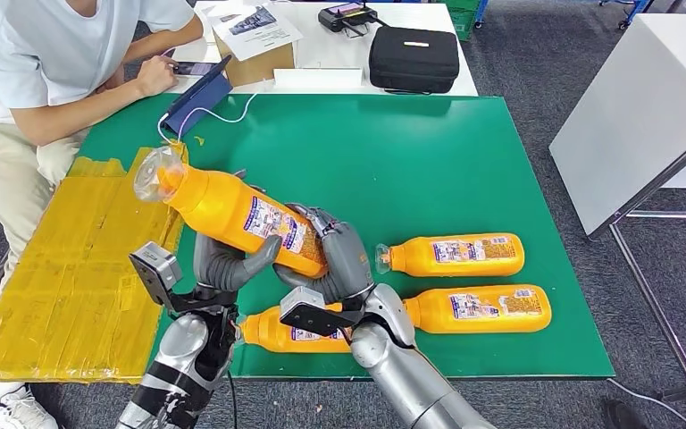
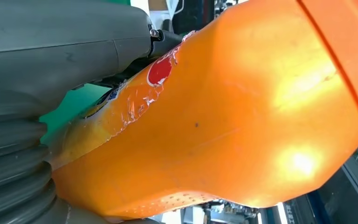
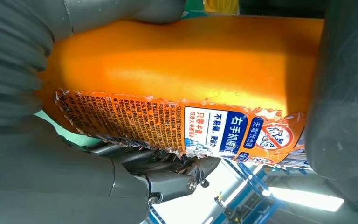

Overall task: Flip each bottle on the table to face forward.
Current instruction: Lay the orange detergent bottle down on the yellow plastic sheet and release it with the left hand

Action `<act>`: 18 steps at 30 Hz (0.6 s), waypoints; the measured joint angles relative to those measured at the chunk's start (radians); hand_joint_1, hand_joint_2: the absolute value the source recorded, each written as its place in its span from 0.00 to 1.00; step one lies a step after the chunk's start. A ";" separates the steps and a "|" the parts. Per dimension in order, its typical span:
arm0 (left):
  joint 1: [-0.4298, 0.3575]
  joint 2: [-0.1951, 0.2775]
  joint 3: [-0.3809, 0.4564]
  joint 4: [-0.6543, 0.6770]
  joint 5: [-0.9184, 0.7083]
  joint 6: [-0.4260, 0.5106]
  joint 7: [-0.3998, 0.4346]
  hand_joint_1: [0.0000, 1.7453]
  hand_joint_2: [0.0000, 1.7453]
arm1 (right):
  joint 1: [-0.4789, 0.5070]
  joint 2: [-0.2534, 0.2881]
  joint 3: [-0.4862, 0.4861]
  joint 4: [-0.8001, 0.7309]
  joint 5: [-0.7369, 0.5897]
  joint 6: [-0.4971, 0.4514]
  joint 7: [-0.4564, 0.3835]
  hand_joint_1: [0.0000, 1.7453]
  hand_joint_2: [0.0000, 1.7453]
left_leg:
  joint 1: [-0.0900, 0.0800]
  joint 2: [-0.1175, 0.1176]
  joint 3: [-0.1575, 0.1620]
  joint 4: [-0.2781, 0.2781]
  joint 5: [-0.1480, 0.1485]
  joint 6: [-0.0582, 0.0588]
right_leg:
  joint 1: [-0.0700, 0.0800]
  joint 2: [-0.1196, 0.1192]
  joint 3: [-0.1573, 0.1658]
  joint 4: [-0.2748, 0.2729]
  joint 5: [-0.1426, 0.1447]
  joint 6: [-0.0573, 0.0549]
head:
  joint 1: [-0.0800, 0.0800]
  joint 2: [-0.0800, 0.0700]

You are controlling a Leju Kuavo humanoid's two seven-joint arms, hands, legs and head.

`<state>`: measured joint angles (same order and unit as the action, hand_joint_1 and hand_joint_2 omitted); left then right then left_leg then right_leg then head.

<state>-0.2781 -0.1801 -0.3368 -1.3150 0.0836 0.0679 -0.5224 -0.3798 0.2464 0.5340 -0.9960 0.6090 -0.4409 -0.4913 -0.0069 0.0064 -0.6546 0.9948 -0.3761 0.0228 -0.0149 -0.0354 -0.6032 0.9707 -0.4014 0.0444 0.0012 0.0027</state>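
An orange bottle (image 1: 232, 213) with a clear cap is held tilted above the green table (image 1: 393, 152), cap up and to the left, its printed label facing up. My left hand (image 1: 228, 259) grips it from below and my right hand (image 1: 339, 255) holds its base end. Close up, its orange body (image 2: 242, 116) and torn label (image 3: 168, 121) fill the wrist views. Three more orange bottles lie on their sides: one (image 1: 455, 255) right of my hands, one (image 1: 482, 308) nearer the front edge, and one (image 1: 277, 332) partly hidden under my right wrist.
A yellow taped sheet (image 1: 71, 268) covers the table's left part. A person (image 1: 45, 63) sits at the far left by a blue tablet (image 1: 198, 98) with a white cable. A cardboard box (image 1: 255, 40) and a black case (image 1: 414, 58) stand behind. A white table (image 1: 643, 107) stands at right.
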 joint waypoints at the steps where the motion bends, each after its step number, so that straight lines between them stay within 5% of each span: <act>1: 0.001 0.000 0.000 -0.002 -0.003 0.008 -0.002 1.00 1.00 | 0.000 0.000 0.000 0.000 -0.005 0.002 0.000 0.21 1.00 | 0.000 0.000 0.000 0.000 0.000 0.000 | 0.000 0.000 0.000 0.000 0.000 0.000 | 0.000 0.000; 2: 0.002 0.000 0.000 -0.004 -0.009 0.020 -0.006 1.00 1.00 | 0.000 0.000 0.000 0.000 -0.011 0.004 0.000 0.01 1.00 | 0.000 0.000 0.000 0.000 0.000 0.000 | 0.000 0.000 0.000 0.000 0.000 0.000 | 0.000 0.000; 11: -0.016 0.016 0.033 -0.015 -0.316 0.388 -0.020 1.00 1.00 | 0.066 -0.014 -0.011 -0.112 -0.131 0.057 -0.012 0.00 1.00 | 0.000 0.000 0.000 0.000 0.000 0.000 | 0.000 0.000 0.000 0.000 0.000 0.000 | 0.000 0.000; 18: -0.110 0.067 0.095 0.121 -1.006 0.618 0.200 1.00 1.00 | 0.135 -0.041 -0.033 -0.308 -0.183 0.076 -0.027 0.00 1.00 | 0.000 0.001 0.000 0.000 0.000 0.000 | 0.000 0.000 0.000 0.000 0.000 0.000 | 0.000 0.000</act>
<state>-0.3885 -0.1128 -0.2421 -1.1938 -0.9227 0.6861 -0.3226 -0.2450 0.2050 0.5006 -1.3037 0.4261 -0.3650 -0.5184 -0.0066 0.0070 -0.6546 0.9948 -0.3760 0.0227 -0.0147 -0.0352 -0.6035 0.9707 -0.4013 0.0443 0.0014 0.0027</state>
